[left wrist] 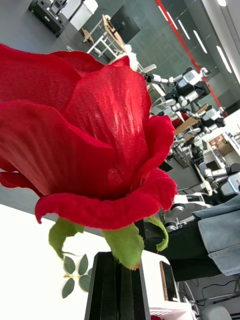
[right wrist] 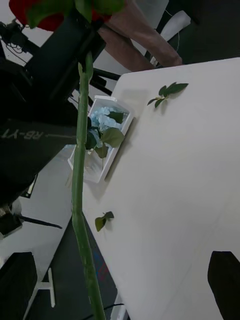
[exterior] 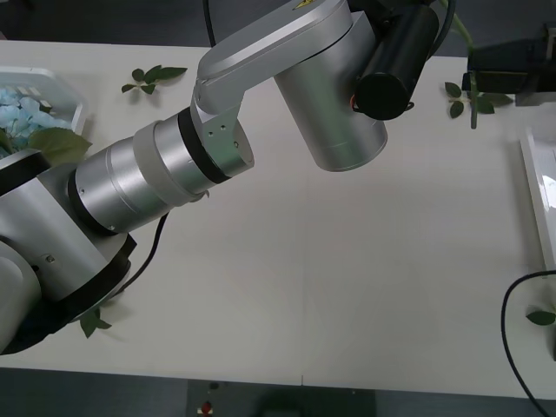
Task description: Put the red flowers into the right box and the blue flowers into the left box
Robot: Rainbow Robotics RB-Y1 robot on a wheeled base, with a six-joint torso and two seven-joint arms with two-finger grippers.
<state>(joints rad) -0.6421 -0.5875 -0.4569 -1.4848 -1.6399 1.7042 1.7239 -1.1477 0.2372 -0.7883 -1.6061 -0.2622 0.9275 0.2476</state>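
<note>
A red rose [left wrist: 95, 150] is held high at the far right, pinched just under the bloom by the closed left gripper [left wrist: 118, 287]. Its stem [right wrist: 80, 200] hangs between the wide-open fingers of the right gripper [right wrist: 121, 280] (a handover, it seems). The stem should be clamped squarely before release, then lowered into the right box [exterior: 540, 200].

The left box [exterior: 76, 94] is cut by the front view's left edge, and the blue flowers [exterior: 24, 113] in it are partly covered by the left arm. The right box [exterior: 540, 195] is cropped at the right edge. A red rose [left wrist: 85, 150] is cut off by the left wrist picture's edge; its stem [right wrist: 80, 200] runs past the right wrist picture's lower edge. The right gripper's fingers are parted.
</note>
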